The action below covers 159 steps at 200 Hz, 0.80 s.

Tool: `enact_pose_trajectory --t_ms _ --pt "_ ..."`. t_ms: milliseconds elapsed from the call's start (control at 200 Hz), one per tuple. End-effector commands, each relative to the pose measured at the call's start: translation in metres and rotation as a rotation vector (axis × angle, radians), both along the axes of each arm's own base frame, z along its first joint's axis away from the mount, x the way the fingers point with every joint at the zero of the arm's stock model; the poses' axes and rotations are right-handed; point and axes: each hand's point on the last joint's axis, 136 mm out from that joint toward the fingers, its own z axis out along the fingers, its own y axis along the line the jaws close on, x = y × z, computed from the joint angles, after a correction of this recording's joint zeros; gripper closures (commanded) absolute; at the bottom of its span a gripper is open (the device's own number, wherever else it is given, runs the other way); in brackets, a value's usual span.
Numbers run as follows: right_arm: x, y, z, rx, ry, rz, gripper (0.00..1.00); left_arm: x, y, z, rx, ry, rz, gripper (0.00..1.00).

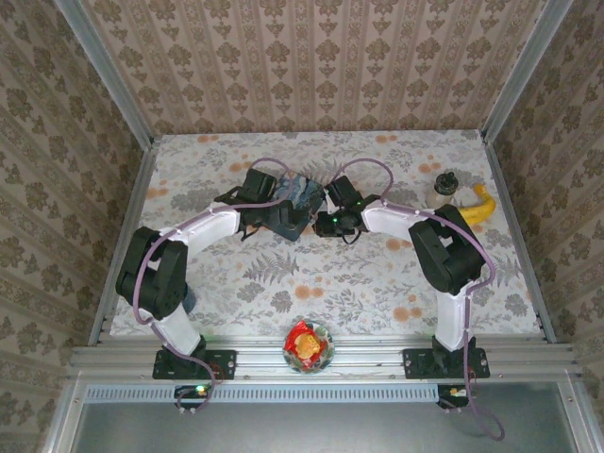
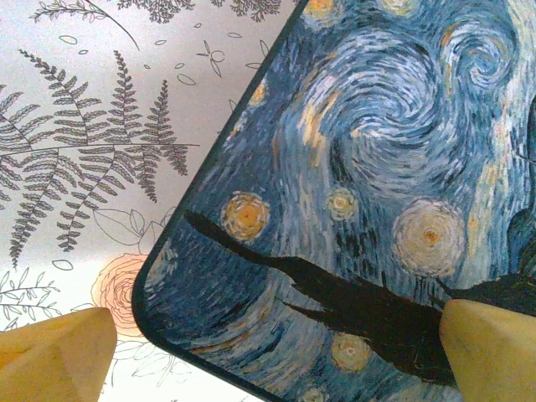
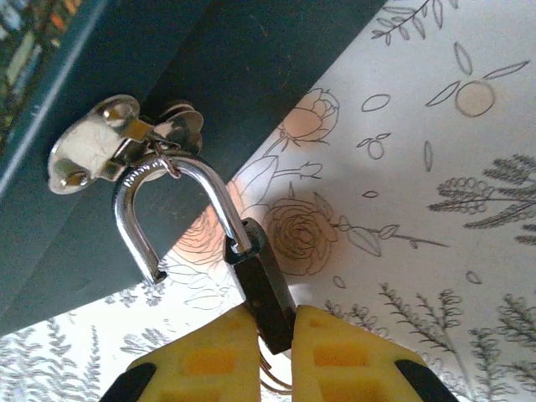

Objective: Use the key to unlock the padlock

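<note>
— where's the padlock?
— on the tin (image 1: 302, 193), which lies just past the middle of the table (image 1: 283, 283), toward 12 o'clock. in the right wrist view the padlock (image 3: 261, 289) has its black body at 6 o'clock. its silver shackle (image 3: 224, 209) arches up toward 10 o'clock, hooked through the hasp (image 3: 92, 151) on the tin's dark side.
— is the shackle seated?
— one leg runs into the body. the other ends free, clear of it, beside the tin's edge.
— and the right gripper?
— the right gripper (image 3: 280, 356) is closed on the padlock's body, a yellow pad pressed to each side. that arm stands up from its base at 5 o'clock and bends at the elbow. its forearm runs toward 9 o'clock to the tin's right side.
— the left?
— the left gripper (image 2: 272, 356) is spread wide and holds nothing. it hovers over a corner of the tin: one fingertip (image 2: 59, 356) above the flowered table at 7 o'clock, the other above the painted lid at 5 o'clock. that arm rises from 7 o'clock with its elbow jutting out to 9. its forearm reaches toward 2 o'clock to the tin's left side.
</note>
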Motion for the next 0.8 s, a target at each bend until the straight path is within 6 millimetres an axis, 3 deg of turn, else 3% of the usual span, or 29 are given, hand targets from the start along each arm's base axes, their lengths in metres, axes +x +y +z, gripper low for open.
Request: enact_pose_trajectory --t_ms 0,245,790 --pt "0.002 0.017 0.019 0.160 0.023 -0.048 1.00 -0.004 0.001 -0.006 -0.014 0.027 0.006 0.00" --pt "0.008 0.028 0.026 0.330 0.085 -0.164 1.00 -0.009 -0.002 -0.010 -0.036 0.036 0.001 0.00" --pt "0.030 0.024 0.037 0.540 0.111 -0.346 1.00 -0.017 0.001 -0.020 -0.028 0.058 0.000 0.00"
